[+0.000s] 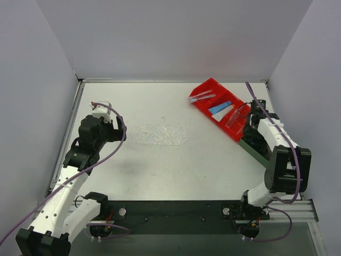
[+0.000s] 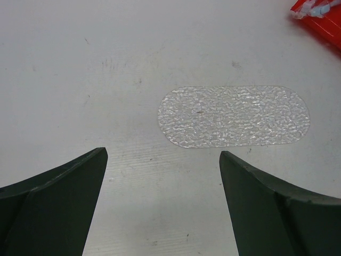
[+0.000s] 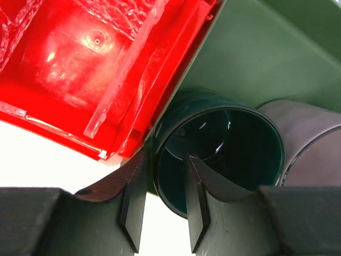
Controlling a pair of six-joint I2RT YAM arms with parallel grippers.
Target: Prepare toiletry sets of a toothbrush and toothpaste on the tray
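Observation:
The clear, glittery oval tray (image 1: 160, 134) lies bare at the table's middle; it also shows in the left wrist view (image 2: 234, 116). A blue tube (image 1: 219, 109), a white tube (image 1: 225, 114) and wrapped toothbrushes (image 1: 201, 97) lie in the red bin (image 1: 221, 104) at the back right. My left gripper (image 1: 113, 129) is open and empty, high over the table left of the tray (image 2: 162, 160). My right gripper (image 1: 254, 113) is by the bin's right end. In the right wrist view it (image 3: 163, 154) straddles the dark green mug's (image 3: 224, 154) rim, one finger inside and one outside, with a gap showing.
The dark green mug and a mauve cup (image 3: 311, 138) stand on a dark green rectangular tray (image 3: 266, 48) at the table's right edge, against the red bin (image 3: 64, 69). Grey walls enclose the table on three sides.

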